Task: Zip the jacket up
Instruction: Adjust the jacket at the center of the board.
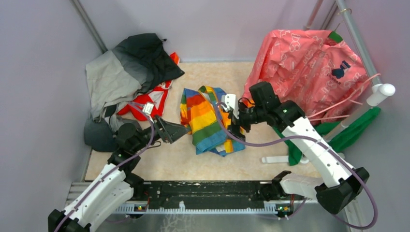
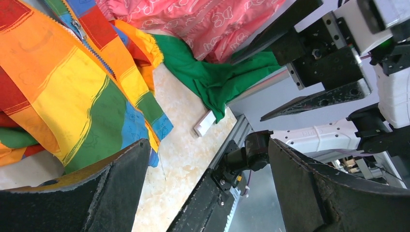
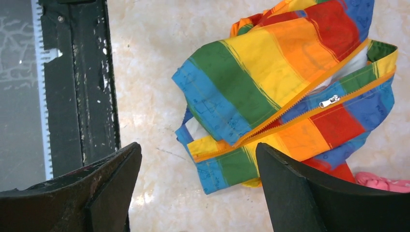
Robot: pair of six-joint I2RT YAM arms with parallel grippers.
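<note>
The jacket [image 1: 208,118], striped in rainbow colours, lies crumpled in the middle of the table. In the right wrist view the jacket [image 3: 270,82] shows its orange zipper parted, with the silver slider [image 3: 329,101] partway up and pale lining in the gap. My left gripper [image 1: 183,129] hovers open just left of the jacket, and in its own view the jacket [image 2: 72,87] lies beside the left finger. My right gripper [image 1: 237,126] stands open over the jacket's right edge. Both the left gripper [image 2: 209,145] and the right gripper [image 3: 198,147] hold nothing.
A grey-and-black jacket [image 1: 128,72] and a red-and-white garment [image 1: 150,99] are heaped at the back left. A pink patterned garment [image 1: 304,63] hangs at the back right over green cloth [image 1: 358,128]. A white bar [image 1: 278,158] lies near the black rail [image 1: 203,193].
</note>
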